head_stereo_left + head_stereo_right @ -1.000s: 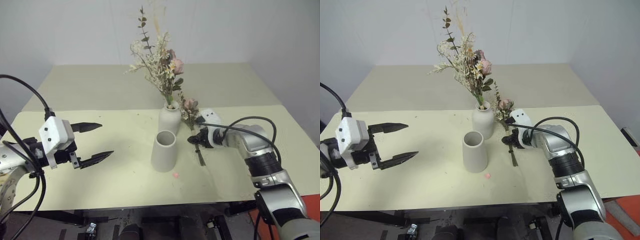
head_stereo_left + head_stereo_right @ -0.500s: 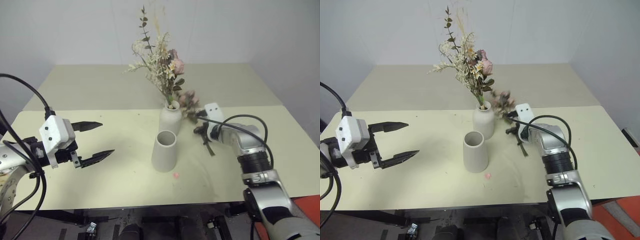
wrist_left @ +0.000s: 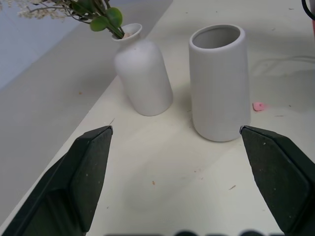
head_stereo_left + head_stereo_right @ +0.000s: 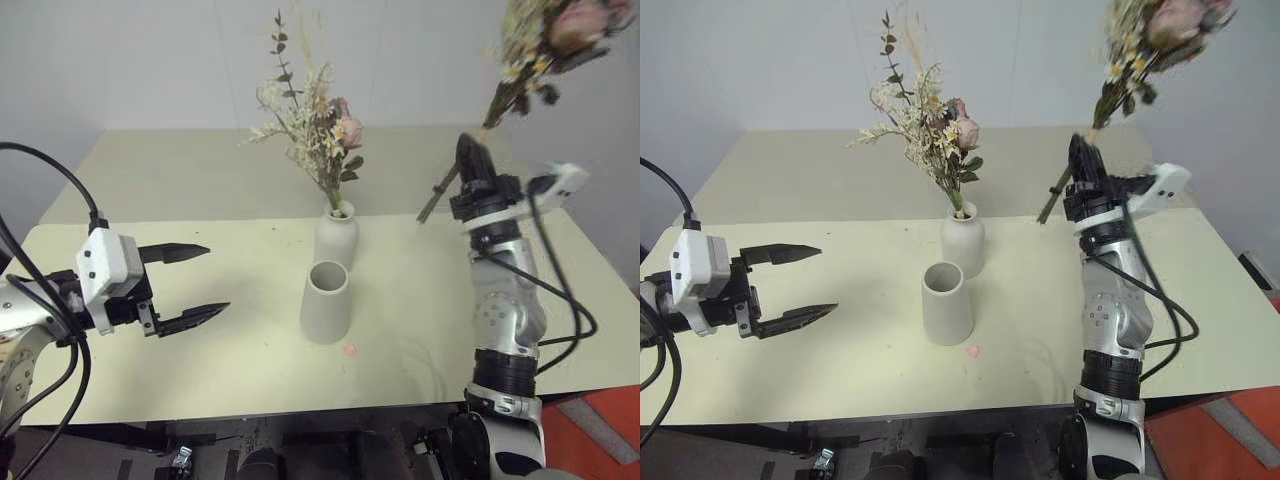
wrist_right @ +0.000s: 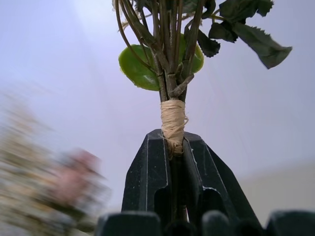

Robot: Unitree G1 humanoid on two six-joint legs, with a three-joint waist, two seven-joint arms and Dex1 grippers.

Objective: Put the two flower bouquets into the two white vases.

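One flower bouquet (image 4: 318, 125) stands upright in the rounded white bottle vase (image 4: 337, 241) at mid-table. Just in front of it stands the wide-mouthed white vase (image 4: 326, 303), empty. My right gripper (image 4: 468, 152) is raised high to the right of both vases and points upward, shut on the twine-tied stems of the second bouquet (image 4: 548, 35), whose blooms reach the top right corner. The right wrist view shows the fingers (image 5: 147, 167) clamped just under the twine. My left gripper (image 4: 215, 278) hovers open over the table, left of the vases, and holds nothing.
A small pink scrap (image 4: 351, 350) lies on the cream table (image 4: 200, 370) in front of the wide-mouthed vase. A second table surface (image 4: 180, 175) extends behind, up to a plain white wall.
My right gripper closed on the bouquet lying right of the vases, lifted it off the table and swung upward, so the flowers now point up. The left gripper stayed put.
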